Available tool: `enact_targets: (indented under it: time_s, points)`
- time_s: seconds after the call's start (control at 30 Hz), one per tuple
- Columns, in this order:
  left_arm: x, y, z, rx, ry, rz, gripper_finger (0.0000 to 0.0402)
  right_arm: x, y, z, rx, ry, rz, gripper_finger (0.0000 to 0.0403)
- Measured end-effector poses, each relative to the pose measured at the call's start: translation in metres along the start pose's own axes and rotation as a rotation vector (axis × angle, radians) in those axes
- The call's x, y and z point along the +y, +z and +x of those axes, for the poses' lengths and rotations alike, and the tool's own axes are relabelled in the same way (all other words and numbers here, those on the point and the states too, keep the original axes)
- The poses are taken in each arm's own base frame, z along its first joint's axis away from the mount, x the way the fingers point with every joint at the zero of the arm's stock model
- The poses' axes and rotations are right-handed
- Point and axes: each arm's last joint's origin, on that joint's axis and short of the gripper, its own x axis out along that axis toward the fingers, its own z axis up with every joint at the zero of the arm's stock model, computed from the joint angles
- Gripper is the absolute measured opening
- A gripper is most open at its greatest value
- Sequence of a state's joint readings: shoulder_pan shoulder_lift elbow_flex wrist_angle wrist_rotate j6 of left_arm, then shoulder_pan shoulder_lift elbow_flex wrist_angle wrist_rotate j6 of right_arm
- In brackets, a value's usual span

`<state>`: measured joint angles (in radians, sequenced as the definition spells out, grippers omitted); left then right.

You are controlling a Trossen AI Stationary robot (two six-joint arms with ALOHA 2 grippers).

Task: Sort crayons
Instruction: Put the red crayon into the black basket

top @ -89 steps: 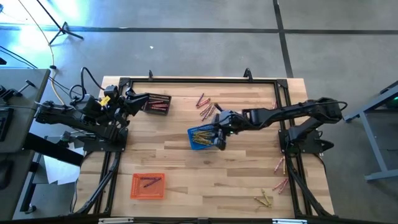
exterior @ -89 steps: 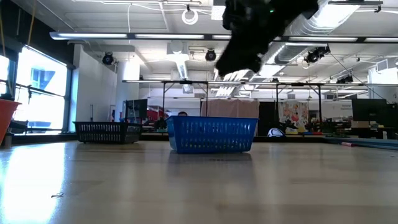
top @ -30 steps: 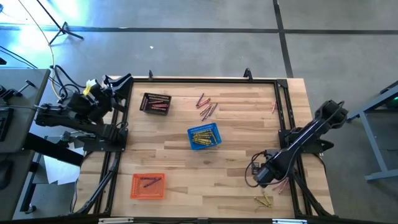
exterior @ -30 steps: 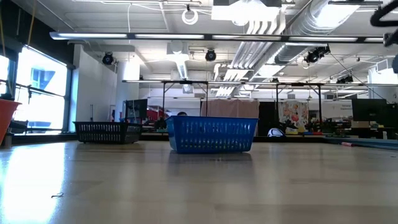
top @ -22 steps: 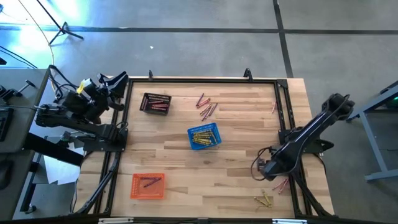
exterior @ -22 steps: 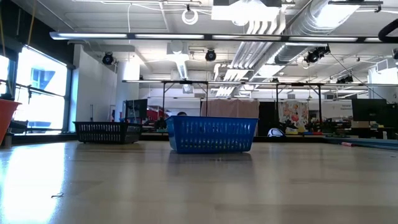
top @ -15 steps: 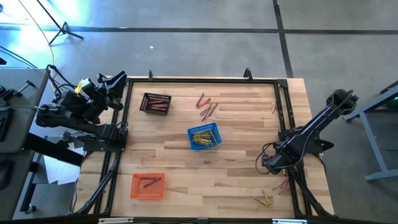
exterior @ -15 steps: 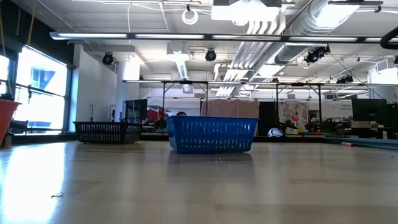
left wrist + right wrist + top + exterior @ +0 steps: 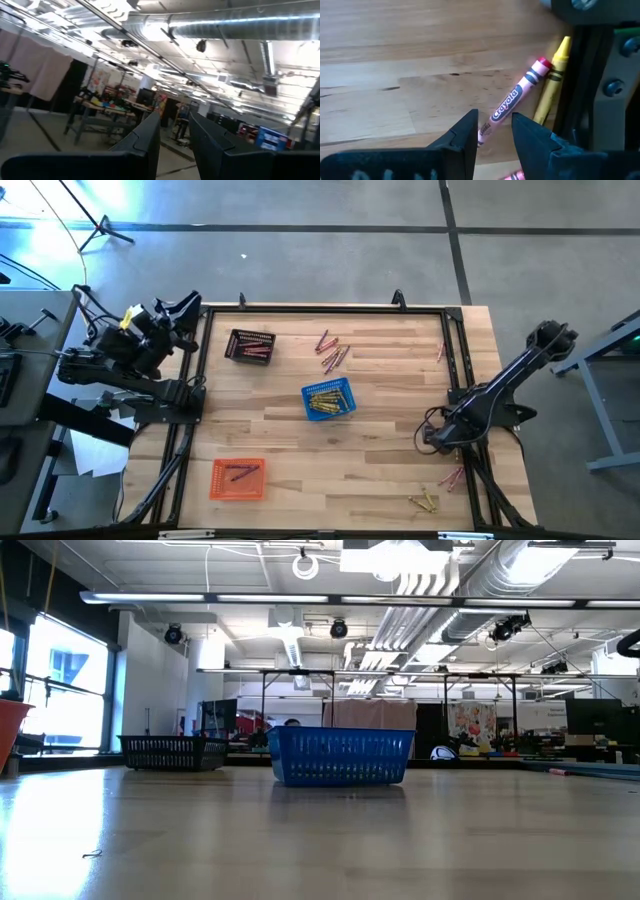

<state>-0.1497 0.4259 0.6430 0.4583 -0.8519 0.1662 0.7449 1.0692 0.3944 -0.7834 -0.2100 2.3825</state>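
Crayons lie loose on the wooden table: a red-pink crayon (image 9: pixel 515 102) and a yellow crayon (image 9: pixel 551 85) side by side by the right frame rail, with my right gripper (image 9: pixel 494 117) pointing down just short of them, open and holding nothing. In the high view this gripper (image 9: pixel 431 440) is near the table's right edge. More crayons lie at the far middle (image 9: pixel 332 352) and the near right (image 9: pixel 427 501). My left gripper (image 9: pixel 188 304) is raised at the far left corner, pointing up into the room, open (image 9: pixel 174 117).
A blue basket (image 9: pixel 328 400) with yellow crayons stands mid-table. A black basket (image 9: pixel 250 345) is at the far left and an orange one (image 9: pixel 238 478) at the near left. The black frame rail (image 9: pixel 585 100) runs right beside the two crayons.
My right gripper has moved toward the table's right edge and a little toward the near edge, sinking lower, and now stands by the crayons at the rail. Its fingers keep the same gap. No crayon or basket has moved.
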Motion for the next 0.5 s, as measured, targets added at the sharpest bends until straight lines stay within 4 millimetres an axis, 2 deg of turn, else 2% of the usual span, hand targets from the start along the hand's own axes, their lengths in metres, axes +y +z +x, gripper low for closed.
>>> enact_targets:
  time_s: [0.33,0.5]
  points:
    - [0.0015,0.0030,-0.0001,-0.018,0.035,0.003,0.0090,-0.0008,0.0037,0.0029,-0.044,0.024,-0.039,0.0109]
    - [0.0019,0.0052,-0.0001,-0.034,0.039,0.021,0.0090,0.0039,0.0017,0.0033,-0.062,0.107,-0.119,0.0095]
